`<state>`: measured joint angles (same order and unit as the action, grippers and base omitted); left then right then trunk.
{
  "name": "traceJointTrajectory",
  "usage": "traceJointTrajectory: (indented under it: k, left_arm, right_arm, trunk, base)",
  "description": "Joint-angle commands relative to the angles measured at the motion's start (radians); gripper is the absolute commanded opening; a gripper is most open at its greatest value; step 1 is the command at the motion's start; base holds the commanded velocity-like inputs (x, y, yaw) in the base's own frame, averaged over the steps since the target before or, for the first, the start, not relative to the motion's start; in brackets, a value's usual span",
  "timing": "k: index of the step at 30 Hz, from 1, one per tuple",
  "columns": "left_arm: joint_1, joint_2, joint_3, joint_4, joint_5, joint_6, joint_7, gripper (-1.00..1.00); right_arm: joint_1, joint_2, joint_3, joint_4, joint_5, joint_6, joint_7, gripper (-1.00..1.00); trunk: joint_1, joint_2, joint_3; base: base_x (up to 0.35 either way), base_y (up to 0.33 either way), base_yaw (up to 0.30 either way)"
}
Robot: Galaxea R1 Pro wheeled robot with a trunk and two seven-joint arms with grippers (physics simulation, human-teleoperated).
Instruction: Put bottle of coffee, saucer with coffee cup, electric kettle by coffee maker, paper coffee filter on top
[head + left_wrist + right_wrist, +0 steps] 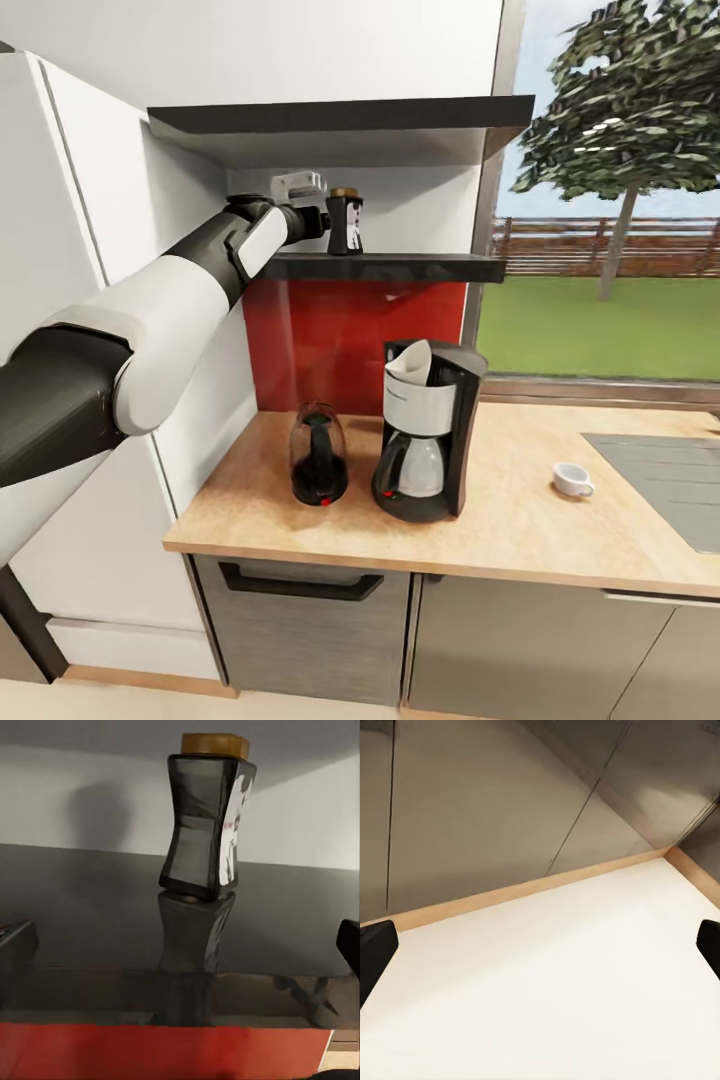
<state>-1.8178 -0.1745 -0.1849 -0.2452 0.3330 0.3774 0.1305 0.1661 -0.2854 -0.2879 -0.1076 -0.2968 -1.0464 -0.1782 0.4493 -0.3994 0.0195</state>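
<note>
Upper centre, spread left gripper [322, 222] nears the bottle of coffee [345, 222]; a nudge could topple it off the kitchen shelf [400, 267]

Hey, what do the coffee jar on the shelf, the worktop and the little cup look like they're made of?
The coffee jar looks like dark glass or glossy plastic: it mirrors on the shelf, under a matte yellow-gold lid. The worktop looks like light wood or wood-look laminate, with faint grain and a matte finish. The cup looks like white glazed ceramic, smooth and plain, though it is too small to be sure.
</note>
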Motion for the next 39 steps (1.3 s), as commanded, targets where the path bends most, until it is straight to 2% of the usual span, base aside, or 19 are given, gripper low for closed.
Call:
traceJointTrajectory:
  k: [1,13,32,39]
  left_arm:
    - [0.000,0.000,-0.007,-0.001,0.010,0.004,0.008,1.00]
    - [0.000,0.000,-0.008,-0.002,0.011,0.003,0.008,1.00]
    - [0.000,0.000,-0.008,-0.002,0.011,0.003,0.008,1.00]
    - [0.000,0.000,-0.006,-0.002,0.011,0.003,0.008,1.00]
  right_arm:
    - [0.001,0.000,0.006,-0.002,-0.007,-0.001,-0.001,1.00]
    - [0.001,0.000,0.005,0.001,-0.007,-0.001,-0.001,1.00]
    - [0.001,0.002,0.005,0.001,-0.007,-0.001,-0.001,1.00]
    - [0.001,0.004,0.007,0.080,-0.004,-0.001,0.000,1.00]
  trunk:
    - [0.001,-0.001,0.000]
    - [0.001,-0.001,0.000]
    - [0.001,-0.001,0.000]
    - [0.001,-0.001,0.000]
  base:
    - [0.166,0.000,0.000]
    - [0.122,-0.059,0.000]
    - [0.009,-0.074,0.000]
    - [0.000,0.000,0.000]
